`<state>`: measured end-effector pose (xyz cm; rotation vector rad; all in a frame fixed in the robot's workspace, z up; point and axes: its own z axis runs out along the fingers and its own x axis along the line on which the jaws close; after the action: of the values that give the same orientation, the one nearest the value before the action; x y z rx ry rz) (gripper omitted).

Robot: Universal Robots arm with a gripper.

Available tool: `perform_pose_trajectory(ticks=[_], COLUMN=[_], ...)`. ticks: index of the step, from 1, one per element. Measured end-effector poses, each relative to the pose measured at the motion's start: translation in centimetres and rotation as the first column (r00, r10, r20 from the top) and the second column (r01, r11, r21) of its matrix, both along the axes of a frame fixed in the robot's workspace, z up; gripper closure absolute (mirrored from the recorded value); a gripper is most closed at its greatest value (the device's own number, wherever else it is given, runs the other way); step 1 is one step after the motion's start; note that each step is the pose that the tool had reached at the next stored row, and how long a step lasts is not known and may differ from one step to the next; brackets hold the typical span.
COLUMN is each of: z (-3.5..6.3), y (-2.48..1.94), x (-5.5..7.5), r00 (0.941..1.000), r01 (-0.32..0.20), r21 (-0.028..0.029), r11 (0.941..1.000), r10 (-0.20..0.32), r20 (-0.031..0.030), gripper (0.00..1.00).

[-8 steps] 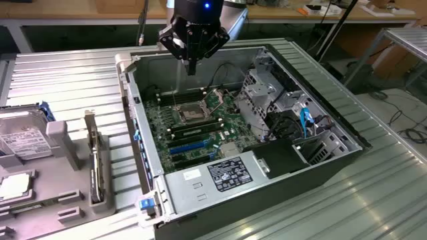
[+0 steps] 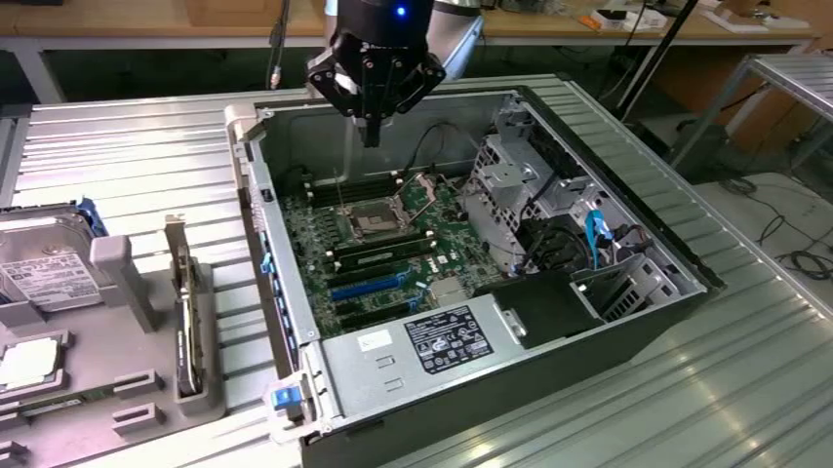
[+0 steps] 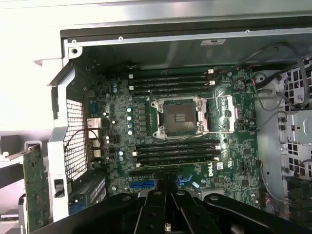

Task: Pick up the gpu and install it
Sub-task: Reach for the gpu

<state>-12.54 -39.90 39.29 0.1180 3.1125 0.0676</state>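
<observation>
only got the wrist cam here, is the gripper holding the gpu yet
Observer: No. The gripper is shut with nothing in it, and it hangs high over the open case, touching nothing.
Operator: so where's the gpu
Observer: The gpu stands on edge in a grey holder outside the case, on the exterior view's left.
Operator: anything else over there
Observer: A silver hard drive with a white label sits further toward the exterior view's left.
</observation>
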Motion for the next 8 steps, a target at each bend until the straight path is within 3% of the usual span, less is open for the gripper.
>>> perform_pose_trajectory(ticks=[8], z=[-0.29], y=[-0.33], x=[-3.6], r00=[1.0], r01=[0.0], r21=[0.0], r11=[1.0], r10=[0.0], r20=[0.0], gripper=[0.89])
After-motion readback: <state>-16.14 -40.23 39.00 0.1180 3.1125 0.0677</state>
